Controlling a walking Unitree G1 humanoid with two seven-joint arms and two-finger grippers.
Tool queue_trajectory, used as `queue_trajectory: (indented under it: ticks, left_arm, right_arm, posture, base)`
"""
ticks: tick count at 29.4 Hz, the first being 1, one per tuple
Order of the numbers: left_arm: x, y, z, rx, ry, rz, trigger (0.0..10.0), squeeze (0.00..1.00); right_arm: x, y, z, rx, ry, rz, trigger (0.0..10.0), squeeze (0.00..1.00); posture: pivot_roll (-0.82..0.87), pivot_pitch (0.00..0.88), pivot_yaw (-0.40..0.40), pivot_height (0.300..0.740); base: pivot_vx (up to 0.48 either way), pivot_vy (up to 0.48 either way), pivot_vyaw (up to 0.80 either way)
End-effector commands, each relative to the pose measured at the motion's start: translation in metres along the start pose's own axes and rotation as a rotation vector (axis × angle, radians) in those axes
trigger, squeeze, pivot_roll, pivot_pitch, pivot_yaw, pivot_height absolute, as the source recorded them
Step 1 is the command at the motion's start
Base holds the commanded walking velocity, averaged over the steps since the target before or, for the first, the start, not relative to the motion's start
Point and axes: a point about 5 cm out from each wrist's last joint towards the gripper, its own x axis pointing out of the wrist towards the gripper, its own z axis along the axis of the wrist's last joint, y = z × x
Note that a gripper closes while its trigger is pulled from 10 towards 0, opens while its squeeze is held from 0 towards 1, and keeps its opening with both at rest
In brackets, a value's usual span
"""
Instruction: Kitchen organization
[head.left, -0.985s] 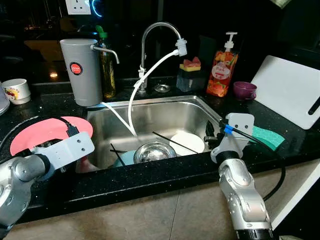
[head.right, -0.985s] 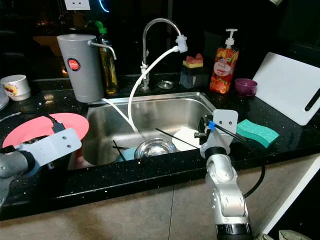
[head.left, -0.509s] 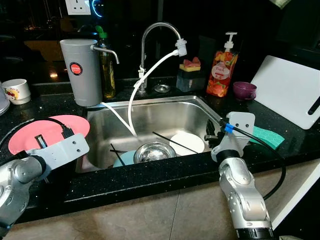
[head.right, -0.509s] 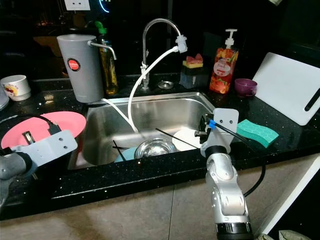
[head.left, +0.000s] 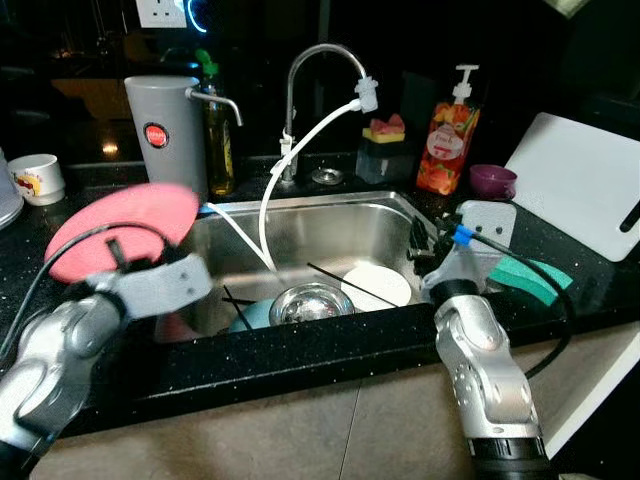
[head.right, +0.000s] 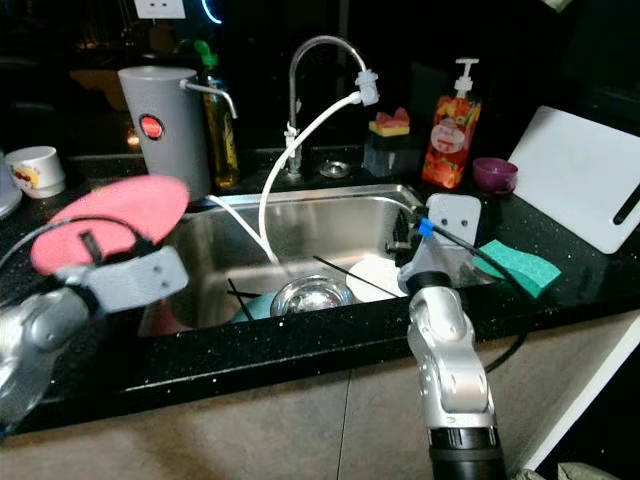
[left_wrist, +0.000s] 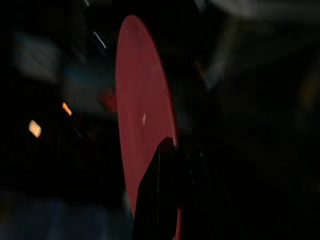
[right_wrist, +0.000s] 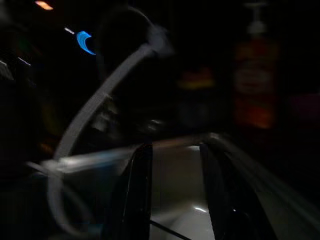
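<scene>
A pink plate (head.left: 135, 212) is held tilted in the air over the counter at the sink's left rim, with my left gripper (head.left: 118, 252) shut on its lower edge. In the left wrist view the pink plate (left_wrist: 140, 115) stands edge-on with a black finger (left_wrist: 159, 200) clamped on it. My right gripper (head.left: 420, 252) hovers at the right rim of the steel sink (head.left: 330, 215). Its two fingers (right_wrist: 138, 190) stand apart with nothing between them. Inside the sink lie a white plate (head.left: 378, 285), a steel bowl (head.left: 310, 302), a pale blue dish (head.left: 250, 316) and black chopsticks (head.left: 335, 277).
A faucet (head.left: 300, 70) with a white hose (head.left: 290, 160) hangs into the sink. Behind it stand a grey jug (head.left: 165, 130), an oil bottle (head.left: 218, 140), a soap dispenser (head.left: 447, 135) and a purple cup (head.left: 490, 180). On the right lie a white cutting board (head.left: 580, 185) and a green sponge (head.left: 530, 275); a mug (head.left: 38, 178) sits far left.
My left gripper has lifted the pink plate off the counter and tilted it up toward the sink. The right arm has barely moved.
</scene>
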Motion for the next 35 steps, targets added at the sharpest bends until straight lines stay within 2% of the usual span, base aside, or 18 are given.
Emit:
queue_trajectory:
  ticks: [1, 4, 7, 9, 10, 15, 21, 28, 35]
  left_arm:
    - [0.002, 0.004, 0.011, 0.047, -0.068, 0.05, 10.0, 0.0]
    - [0.005, 0.01, 0.032, 0.049, -0.204, 0.104, 10.0, 0.0]
    - [0.004, 0.006, 0.05, 0.057, -0.322, 0.109, 10.0, 0.0]
    - [0.005, 0.002, 0.057, 0.062, -0.377, 0.099, 10.0, 0.0]
    - [0.005, 0.002, 0.057, 0.062, -0.377, 0.099, 10.0, 0.0]
    - [0.007, -0.005, 0.072, 0.076, -0.51, 0.077, 10.0, 0.0]
    - [0.01, -0.008, 0.078, 0.076, -0.557, 0.078, 10.0, 0.0]
    - [0.005, -0.02, 0.093, 0.058, -0.632, 0.057, 10.0, 0.0]
    - [0.004, -0.024, 0.096, 0.061, -0.665, 0.048, 10.0, 0.0]
  right_arm:
    - [0.002, 0.007, 0.009, 0.072, -0.015, 0.053, 10.0, 0.0]
    - [0.006, 0.024, 0.016, 0.248, 0.003, 0.167, 10.0, 0.0]
    - [0.006, 0.039, 0.02, 0.418, 0.037, 0.284, 10.0, 0.0]
    - [0.004, 0.048, 0.021, 0.494, 0.069, 0.361, 10.0, 0.0]
    - [0.004, 0.048, 0.021, 0.494, 0.069, 0.361, 10.0, 0.0]
    - [-0.002, 0.062, 0.021, 0.703, 0.139, 0.496, 10.0, 0.0]
    - [-0.001, 0.062, 0.024, 0.803, 0.157, 0.507, 10.0, 0.0]
    - [0.0, 0.063, 0.019, 0.797, 0.206, 0.511, 10.0, 0.0]
    - [0.002, 0.063, 0.014, 0.792, 0.247, 0.494, 10.0, 0.0]
  posture:
    - [0.14, 0.062, -0.06, 0.74]
    - [0.14, 0.06, -0.06, 0.74]
    - [0.14, 0.057, -0.06, 0.74]
    - [0.14, 0.055, -0.062, 0.74]
    - [0.14, 0.055, -0.062, 0.74]
    - [0.14, 0.052, -0.064, 0.74]
    - [0.13, 0.05, -0.062, 0.74]
    - [0.13, 0.036, -0.071, 0.74]
    - [0.14, 0.031, -0.075, 0.74]
  base:
    - [0.0, 0.0, 0.0]
    - [0.0, 0.0, 0.0]
    - [0.0, 0.0, 0.0]
    - [0.0, 0.0, 0.0]
    - [0.0, 0.0, 0.0]
    - [0.0, 0.0, 0.0]
    - [0.0, 0.0, 0.0]
    - [0.0, 0.0, 0.0]
    - [0.0, 0.0, 0.0]
